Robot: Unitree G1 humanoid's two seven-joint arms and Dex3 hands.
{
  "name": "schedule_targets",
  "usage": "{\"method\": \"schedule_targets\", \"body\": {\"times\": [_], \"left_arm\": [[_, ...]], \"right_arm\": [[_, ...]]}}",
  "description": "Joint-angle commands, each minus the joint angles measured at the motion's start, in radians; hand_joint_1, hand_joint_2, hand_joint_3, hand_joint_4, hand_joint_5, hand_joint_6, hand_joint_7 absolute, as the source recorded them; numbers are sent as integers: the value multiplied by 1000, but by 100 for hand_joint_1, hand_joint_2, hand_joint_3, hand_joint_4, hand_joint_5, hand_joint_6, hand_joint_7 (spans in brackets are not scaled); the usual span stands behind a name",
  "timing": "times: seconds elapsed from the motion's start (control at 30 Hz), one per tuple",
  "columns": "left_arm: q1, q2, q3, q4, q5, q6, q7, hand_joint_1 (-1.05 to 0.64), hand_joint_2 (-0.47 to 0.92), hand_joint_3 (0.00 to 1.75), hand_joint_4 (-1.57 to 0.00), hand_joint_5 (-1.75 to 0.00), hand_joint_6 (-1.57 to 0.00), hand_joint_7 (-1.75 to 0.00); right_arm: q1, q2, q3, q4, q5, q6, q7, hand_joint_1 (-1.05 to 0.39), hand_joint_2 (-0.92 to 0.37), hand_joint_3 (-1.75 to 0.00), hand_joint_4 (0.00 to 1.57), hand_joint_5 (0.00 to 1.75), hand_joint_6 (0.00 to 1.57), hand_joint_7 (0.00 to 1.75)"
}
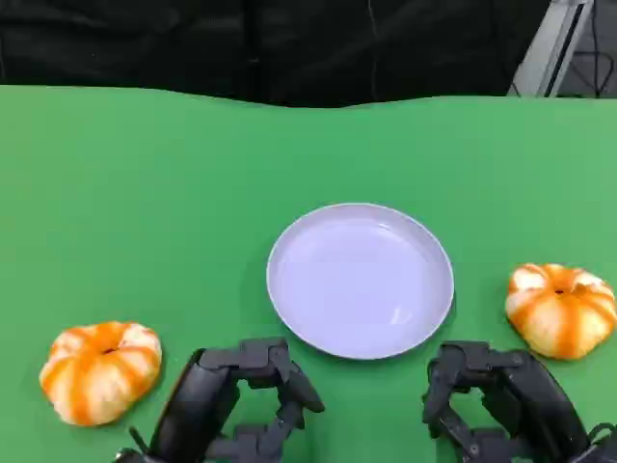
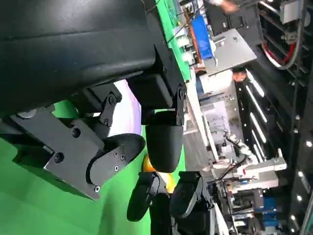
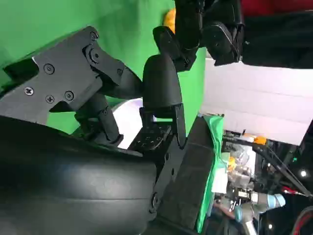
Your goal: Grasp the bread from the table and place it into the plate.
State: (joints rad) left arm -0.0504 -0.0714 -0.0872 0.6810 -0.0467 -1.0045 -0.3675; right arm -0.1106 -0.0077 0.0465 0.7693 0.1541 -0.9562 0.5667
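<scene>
Bread sits on the green desk as two round orange-striped buns, one just beside my left hand, the other near my right hand, either side of the empty plate. Both hands hover with fingers nearly closed, holding nothing. I judge each bun light, soft and squashable; being domed with no long axis and the dimple facing up, I'd cup it gently across its sides.

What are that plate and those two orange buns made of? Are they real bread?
The plate looks like smooth, glossy plastic or melamine; soft highlights show on its surface. The left bread and right bread have shiny, even orange-and-cream stripes, so probably plastic or foam replicas, though I can't be sure.
</scene>
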Motion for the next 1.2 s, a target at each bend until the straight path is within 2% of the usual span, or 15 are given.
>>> {"method": "schedule_targets", "body": {"times": [0.03,0.63,0.73,0.8,0.83,0.9,0.97,1.1,1.17,1.2], "left_arm": [[-8,6,1,15,-5,-12,12,-7,51,113,-93,-146,-96,-112],[-5,-4,9,7,-21,-6,15,-5,52,110,-91,-143,-95,-110],[1,-7,18,-4,-14,4,34,-7,60,92,-90,-123,-96,-89],[4,-7,18,-9,-22,11,34,-10,66,80,-90,-105,-100,-62],[7,-6,16,-16,-31,19,30,-11,68,78,-90,-101,-102,-55],[9,-4,17,-22,-37,18,31,-17,73,64,-93,-70,-104,-23],[12,-1,18,-28,-38,19,33,-22,86,35,-99,-37,-101,-5],[25,3,15,-62,-35,31,38,-22,92,15,-95,-13,-90,0],[34,5,13,-83,-41,38,35,-22,92,12,-92,-8,-86,0],[37,5,12,-94,-46,42,32,-25,92,10,-87,-4,-79,0]], "right_arm": [[-6,-16,-14,4,10,-3,-4,-16,-52,-112,79,165,83,137],[-9,-11,-19,10,20,-8,4,-12,-57,-103,82,158,88,126],[-12,-10,-20,17,19,-12,4,-12,-58,-101,82,157,88,125],[-13,-10,-21,18,18,-13,4,-12,-58,-100,82,157,88,125],[-13,-10,-21,19,18,-14,5,-12,-58,-100,82,157,88,125],[-13,-10,-21,19,18,-14,6,-13,-58,-99,82,157,88,125],[-13,-11,-21,18,9,-19,-2,-14,-58,-99,82,156,87,126],[-12,-13,-21,19,9,-20,-2,-14,-59,-99,83,156,87,127],[-12,-13,-21,22,8,-23,-2,-14,-58,-99,82,157,87,127],[-12,-13,-21,24,8,-25,-2,-14,-58,-99,82,157,87,127]]}}
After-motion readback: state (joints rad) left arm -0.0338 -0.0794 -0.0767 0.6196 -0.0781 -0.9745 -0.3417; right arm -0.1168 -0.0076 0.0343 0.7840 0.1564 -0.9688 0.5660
